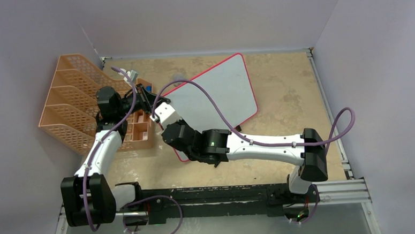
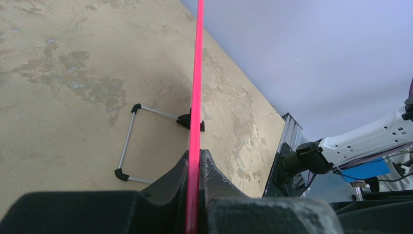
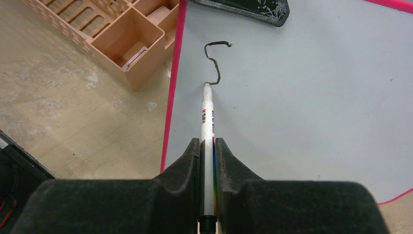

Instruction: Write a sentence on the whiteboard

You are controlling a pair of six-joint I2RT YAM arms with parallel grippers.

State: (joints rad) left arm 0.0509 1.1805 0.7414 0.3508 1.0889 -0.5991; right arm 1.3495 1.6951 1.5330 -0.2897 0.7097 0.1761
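Your left gripper [image 2: 195, 158] has its fingers clamped on the red-pink frame of the whiteboard [image 1: 222, 89], at the board's left edge, just beside the orange file rack [image 1: 68, 103]. The board is held up slanted over the middle of the table [image 1: 295, 96], with one corner far and to the right and another near, under your right arm. Your right gripper [image 3: 208, 146] is pinched tight on a white marker [image 3: 208, 114], whose tip touches the board close to its left edge. Of the sentence there is only one curling black stroke [image 3: 214, 58], running from the tip toward the far edge. In the left wrist view, a wire stand [image 2: 127, 141] with black ends shows beside the frame.
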